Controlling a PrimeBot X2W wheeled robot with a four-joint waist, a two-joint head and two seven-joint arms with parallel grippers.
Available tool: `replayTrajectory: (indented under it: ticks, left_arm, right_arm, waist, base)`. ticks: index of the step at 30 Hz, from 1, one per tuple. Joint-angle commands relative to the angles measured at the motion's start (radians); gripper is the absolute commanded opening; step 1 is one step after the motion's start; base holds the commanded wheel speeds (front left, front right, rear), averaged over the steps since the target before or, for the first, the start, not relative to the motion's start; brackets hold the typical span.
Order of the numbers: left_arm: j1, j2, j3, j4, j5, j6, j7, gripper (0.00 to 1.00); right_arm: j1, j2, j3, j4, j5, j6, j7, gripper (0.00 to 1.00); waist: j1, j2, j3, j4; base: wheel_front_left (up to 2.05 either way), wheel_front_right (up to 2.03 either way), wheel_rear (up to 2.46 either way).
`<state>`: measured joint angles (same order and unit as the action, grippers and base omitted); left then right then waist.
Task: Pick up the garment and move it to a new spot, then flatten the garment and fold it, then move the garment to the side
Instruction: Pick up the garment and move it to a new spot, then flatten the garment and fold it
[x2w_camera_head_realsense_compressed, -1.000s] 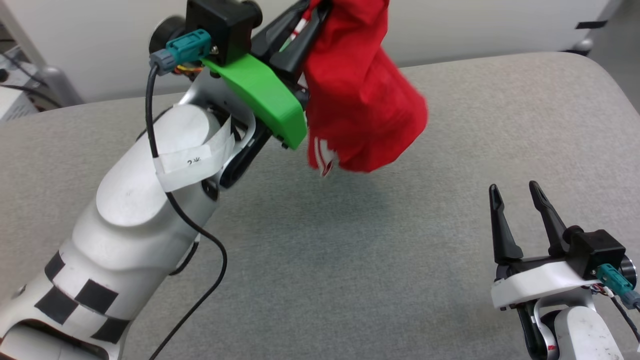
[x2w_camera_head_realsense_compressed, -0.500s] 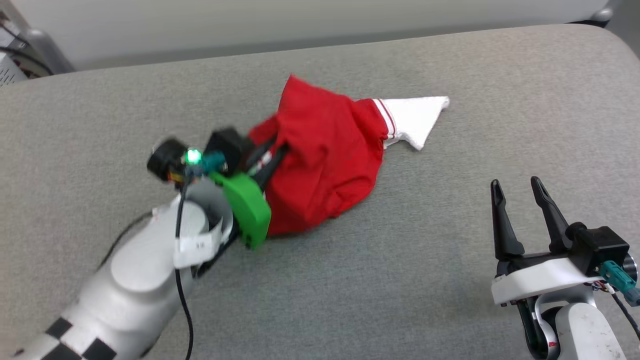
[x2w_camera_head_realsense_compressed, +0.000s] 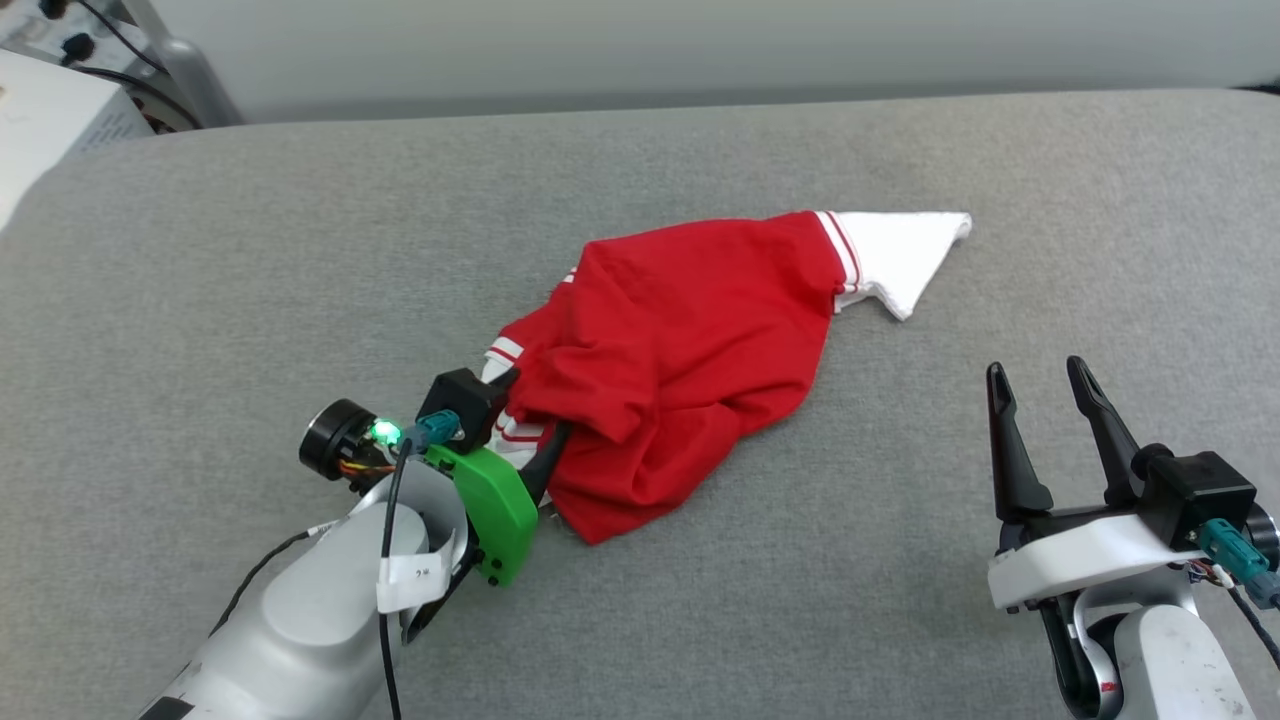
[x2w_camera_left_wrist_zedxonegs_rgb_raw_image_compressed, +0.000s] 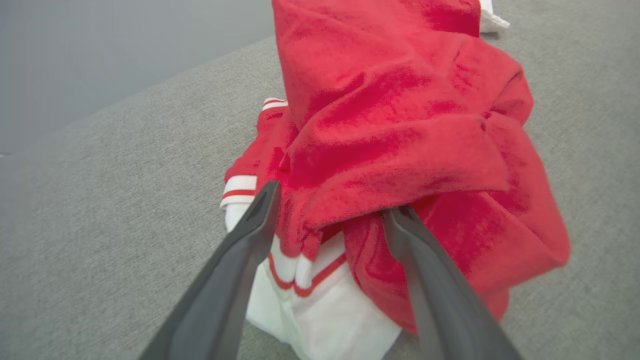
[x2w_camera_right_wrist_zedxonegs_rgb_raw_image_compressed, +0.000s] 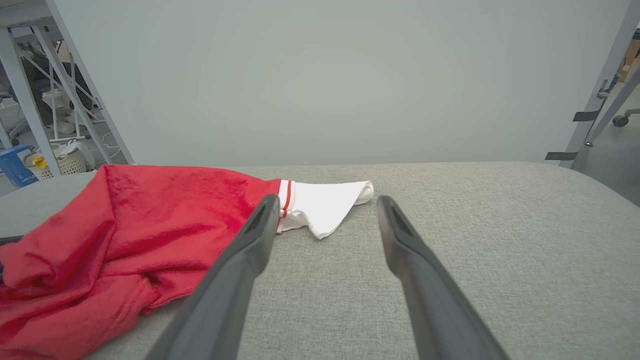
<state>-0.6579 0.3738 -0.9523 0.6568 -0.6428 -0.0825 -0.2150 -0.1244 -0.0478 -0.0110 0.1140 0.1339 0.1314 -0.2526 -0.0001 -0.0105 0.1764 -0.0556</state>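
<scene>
Red with white sleeves, the garment (x2w_camera_head_realsense_compressed: 690, 350) lies bunched on the grey table (x2w_camera_head_realsense_compressed: 200, 250), the left hand (x2w_camera_left_wrist_zedxonegs_rgb_raw_image_compressed: 333, 200) open wide with its fingers (x2w_camera_left_wrist_zedxonegs_rgb_raw_image_compressed: 240, 260) poking into the cloth, and the right hand (x2w_camera_head_realsense_compressed: 1034, 368) open, holding nothing.

1 garment (x2w_camera_head_realsense_compressed: 690, 330), 2 claws (L (x2w_camera_head_realsense_compressed: 530, 425), R (x2w_camera_head_realsense_compressed: 1034, 368))

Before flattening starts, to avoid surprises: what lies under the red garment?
Under the garment show its white striped sleeve and one finger of the left gripper. Anything else beneath, on the grey cushion, is covered.
</scene>
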Motion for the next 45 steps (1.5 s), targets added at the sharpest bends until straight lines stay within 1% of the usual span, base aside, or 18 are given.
replayTrajectory:
  ticks: [1, 5, 7, 9, 11, 15, 17, 19, 21, 23, 26, 30, 33, 34, 37, 39, 43, 45]
  left_arm:
    - [0.012, -0.002, 0.015, -0.007, 0.006, 0.012, -0.016, 1.0]
    - [0.027, 0.008, 0.043, -0.069, 0.008, 0.027, -0.036, 1.0]
    - [0.035, 0.028, 0.05, -0.116, 0.019, 0.036, -0.04, 1.0]
    - [0.046, 0.053, 0.071, -0.17, 0.023, 0.056, -0.043, 1.0]
    - [0.063, 0.078, 0.1, -0.23, 0.02, 0.085, -0.044, 1.0]
    - [0.124, 0.122, 0.179, -0.35, 0.02, 0.171, -0.046, 1.0]
    - [0.189, 0.123, 0.251, -0.42, 0.01, 0.215, -0.046, 1.0]
    - [0.257, 0.12, 0.305, -0.472, 0.033, 0.248, -0.046, 1.0]
    - [0.331, 0.091, 0.368, -0.524, 0.054, 0.269, -0.046, 1.0]
    - [0.404, 0.054, 0.428, -0.564, 0.084, 0.273, -0.046, 1.0]
    - [0.49, 0.0, 0.507, -0.599, 0.139, 0.259, -0.047, 1.0]
    - [0.55, -0.055, 0.555, -0.594, 0.228, 0.212, -0.047, 1.0]
    - [0.553, -0.098, 0.582, -0.586, 0.278, 0.169, -0.047, 1.0]
    - [0.547, -0.134, 0.612, -0.586, 0.309, 0.135, -0.047, 1.0]
    - [0.536, -0.16, 0.633, -0.576, 0.346, 0.096, -0.047, 1.0]
    - [0.526, -0.178, 0.649, -0.57, 0.364, 0.079, -0.047, 1.0]
    - [0.515, -0.219, 0.681, -0.563, 0.389, 0.043, -0.047, 1.0]
    - [0.509, -0.237, 0.691, -0.554, 0.403, 0.026, -0.047, 1.0]
  right_arm:
    - [0.01, -0.002, -0.005, 0.004, -0.01, -0.001, -0.009, 1.0]
    - [0.033, -0.002, -0.023, 0.011, -0.018, -0.001, -0.009, 1.0]
    - [0.044, -0.002, -0.034, 0.013, -0.016, -0.001, -0.009, 1.0]
    - [0.052, -0.002, -0.044, 0.016, -0.002, -0.001, -0.009, 1.0]
    - [0.056, -0.002, -0.047, 0.012, -0.008, -0.001, -0.009, 1.0]
    - [0.065, -0.002, -0.055, 0.003, -0.013, -0.001, -0.009, 1.0]
    - [0.071, -0.002, -0.056, -0.003, -0.015, -0.001, -0.009, 1.0]
    - [0.076, -0.002, -0.053, -0.006, -0.017, -0.001, -0.009, 1.0]
    - [0.082, -0.002, -0.055, -0.009, -0.019, -0.001, -0.009, 1.0]
    - [0.088, -0.002, -0.057, -0.011, -0.023, -0.001, -0.009, 1.0]
    - [0.095, -0.002, -0.048, -0.008, -0.034, -0.001, -0.009, 1.0]
    - [0.085, -0.002, -0.012, 0.013, -0.072, -0.001, -0.002, 1.0]
    - [0.063, -0.019, 0.019, 0.012, -0.095, -0.001, 0.071, 1.0]
    - [0.019, -0.076, 0.115, 0.007, -0.06, -0.001, 0.198, 1.0]
    - [-0.056, -0.171, 0.216, 0.015, -0.005, -0.001, 0.373, 1.0]
    - [-0.106, -0.228, 0.28, 0.022, 0.036, -0.001, 0.494, 1.0]
    - [-0.199, -0.304, 0.37, 0.037, 0.147, -0.001, 0.714, 1.0]
    - [-0.237, -0.334, 0.396, 0.049, 0.191, -0.001, 0.806, 1.0]
  waist:
    - [0.0001, 0.0105, -0.04, 0.036]
    - [0.0001, 0.0105, -0.086, 0.074]
    - [0.0001, 0.0105, -0.106, 0.092]
    - [0.0001, 0.0105, -0.122, 0.107]
    - [0.0001, 0.0105, -0.132, 0.117]
    - [0.0001, 0.0105, -0.145, 0.13]
    - [0.0001, 0.0105, -0.146, 0.134]
    - [0.0001, 0.0105, -0.144, 0.137]
    - [0.0001, 0.0105, -0.142, 0.141]
    - [0.0001, 0.0105, -0.141, 0.146]
    - [0.0001, 0.0105, -0.137, 0.154]
    - [0.0001, 0.0105, -0.126, 0.179]
    - [0.0001, 0.0105, -0.113, 0.214]
    - [0.0001, 0.0105, -0.087, 0.242]
    - [0.0001, 0.0105, -0.057, 0.276]
    - [0.0001, 0.0105, -0.039, 0.299]
    - [0.0001, 0.0105, -0.007, 0.343]
    - [0.0001, 0.0105, 0.007, 0.369]
  base:
    - [0.0, 0.0, 0.0]
    - [0.0, 0.0, 0.0]
    - [0.0, 0.0, 0.0]
    - [0.0, 0.0, 0.0]
    - [0.0, 0.0, 0.0]
    - [0.0, 0.0, 0.0]
    - [0.0, 0.0, 0.0]
    - [0.0, 0.0, 0.0]
    - [0.0, 0.0, 0.0]
    - [0.0, 0.0, 0.0]
    - [0.0, 0.0, 0.0]
    - [0.0, 0.0, 0.0]
    - [0.0, 0.0, 0.0]
    - [0.0, 0.0, 0.0]
    - [0.0, 0.0, 0.0]
    - [0.0, 0.0, 0.0]
    - [0.0, 0.0, 0.0]
    - [0.0, 0.0, 0.0]
